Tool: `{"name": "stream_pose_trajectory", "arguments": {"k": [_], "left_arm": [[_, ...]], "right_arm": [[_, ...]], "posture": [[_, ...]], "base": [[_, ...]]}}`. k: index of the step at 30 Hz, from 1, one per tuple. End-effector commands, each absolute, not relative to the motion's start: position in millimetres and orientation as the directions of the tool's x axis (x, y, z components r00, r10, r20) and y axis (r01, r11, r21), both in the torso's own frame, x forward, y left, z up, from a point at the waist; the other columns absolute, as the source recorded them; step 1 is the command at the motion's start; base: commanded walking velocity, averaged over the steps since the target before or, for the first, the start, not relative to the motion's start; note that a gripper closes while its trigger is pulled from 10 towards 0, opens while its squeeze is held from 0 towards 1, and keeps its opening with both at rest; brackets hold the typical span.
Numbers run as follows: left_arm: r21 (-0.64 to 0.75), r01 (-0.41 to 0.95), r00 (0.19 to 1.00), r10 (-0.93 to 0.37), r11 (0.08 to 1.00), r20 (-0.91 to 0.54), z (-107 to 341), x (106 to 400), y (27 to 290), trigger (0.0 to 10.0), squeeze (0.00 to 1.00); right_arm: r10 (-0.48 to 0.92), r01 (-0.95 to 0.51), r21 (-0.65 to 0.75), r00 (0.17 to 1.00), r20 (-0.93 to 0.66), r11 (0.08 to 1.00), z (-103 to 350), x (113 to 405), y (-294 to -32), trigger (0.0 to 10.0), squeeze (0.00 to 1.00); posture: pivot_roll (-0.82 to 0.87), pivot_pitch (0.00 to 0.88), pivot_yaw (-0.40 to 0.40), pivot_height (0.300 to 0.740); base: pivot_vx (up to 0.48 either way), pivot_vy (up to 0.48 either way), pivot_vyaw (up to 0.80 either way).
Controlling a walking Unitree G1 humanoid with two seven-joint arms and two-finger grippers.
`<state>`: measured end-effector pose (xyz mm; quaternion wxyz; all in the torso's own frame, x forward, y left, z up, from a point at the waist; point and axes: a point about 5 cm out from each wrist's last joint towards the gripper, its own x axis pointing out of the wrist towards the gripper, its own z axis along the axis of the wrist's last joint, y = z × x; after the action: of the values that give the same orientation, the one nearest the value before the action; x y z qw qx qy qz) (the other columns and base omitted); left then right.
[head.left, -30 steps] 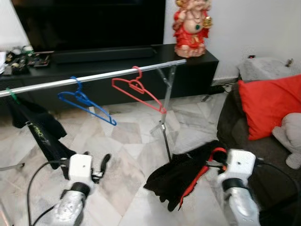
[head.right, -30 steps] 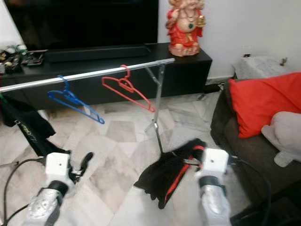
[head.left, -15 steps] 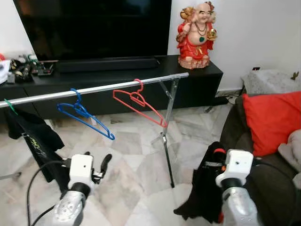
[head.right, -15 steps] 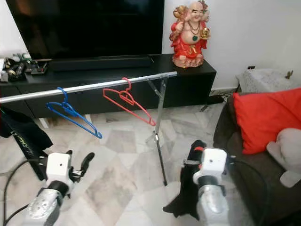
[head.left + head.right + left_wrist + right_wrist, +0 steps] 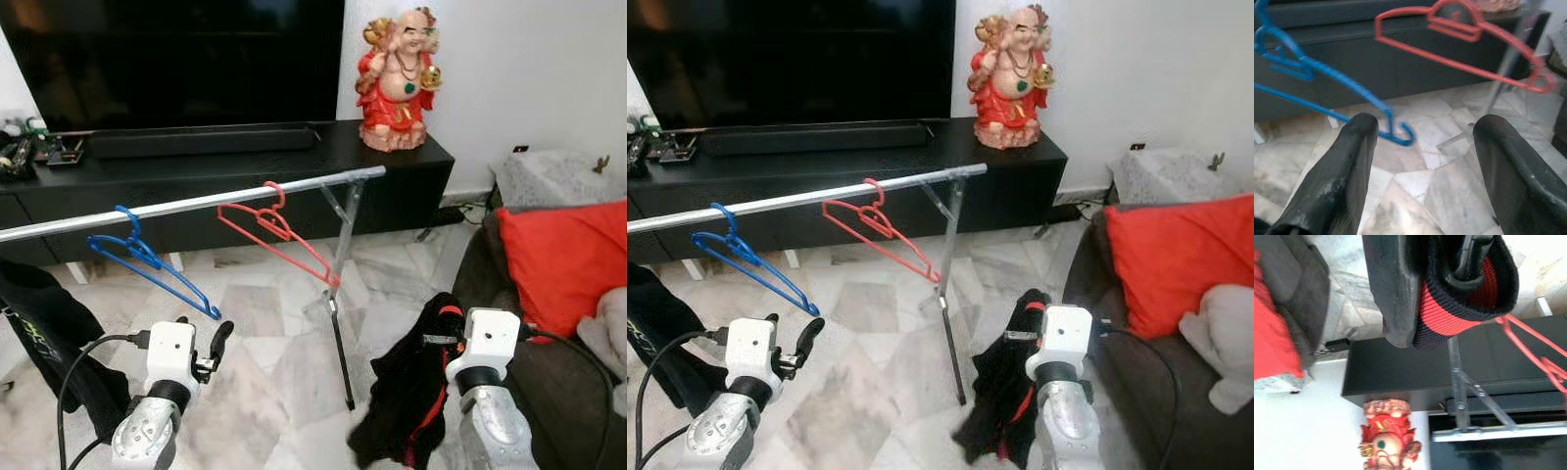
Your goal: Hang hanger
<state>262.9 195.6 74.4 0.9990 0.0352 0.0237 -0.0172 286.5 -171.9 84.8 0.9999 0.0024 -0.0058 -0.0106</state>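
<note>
Red hanger (image 5: 279, 227) and blue hanger (image 5: 147, 264) hanging on the silver rail (image 5: 196, 204); right gripper (image 5: 443, 328) lifting a black-and-red garment (image 5: 407, 397) beside the stand; left gripper (image 5: 1420, 142) gaping wide below the hangers; right fingers (image 5: 1396, 289) clamping the garment's red-striped edge.

The rail (image 5: 196, 203) was bright, smooth metal; on it hung a red hanger (image 5: 279, 230) and a blue hanger (image 5: 147, 264) of glossy plastic; beneath the rail lay polished marble floor (image 5: 265, 343); the garment (image 5: 407, 392) was matt knitted cloth.
</note>
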Motion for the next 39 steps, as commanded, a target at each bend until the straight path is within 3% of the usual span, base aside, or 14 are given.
{"name": "stream_pose_trajectory", "arguments": {"k": [1,25,39], "left_arm": [[0.081,0.027,0.999,-0.024,0.996,-0.034,78.4,263.1,199.3,10.0,0.00],[0.085,0.012,1.000,-0.011,0.996,-0.020,81.2,263.2,201.3,10.0,0.00],[0.120,0.031,1.000,-0.031,0.992,-0.006,87.4,262.7,198.2,10.0,0.00]], "right_arm": [[0.003,-0.003,0.001,0.999,0.047,1.000,92.6,290.0,-166.7,10.0,0.00],[0.046,-0.045,-0.007,0.998,0.038,0.999,89.7,289.7,-159.9,10.0,0.00],[0.051,-0.050,-0.008,0.998,0.028,0.999,87.2,290.7,-160.1,10.0,0.00]], "posture": [[0.01,0.053,-0.002,0.740],[0.02,0.067,-0.002,0.740],[0.02,0.072,-0.009,0.740]], "base": [[0.311,0.000,0.00],[0.309,0.000,0.00],[0.000,0.000,0.00]]}}
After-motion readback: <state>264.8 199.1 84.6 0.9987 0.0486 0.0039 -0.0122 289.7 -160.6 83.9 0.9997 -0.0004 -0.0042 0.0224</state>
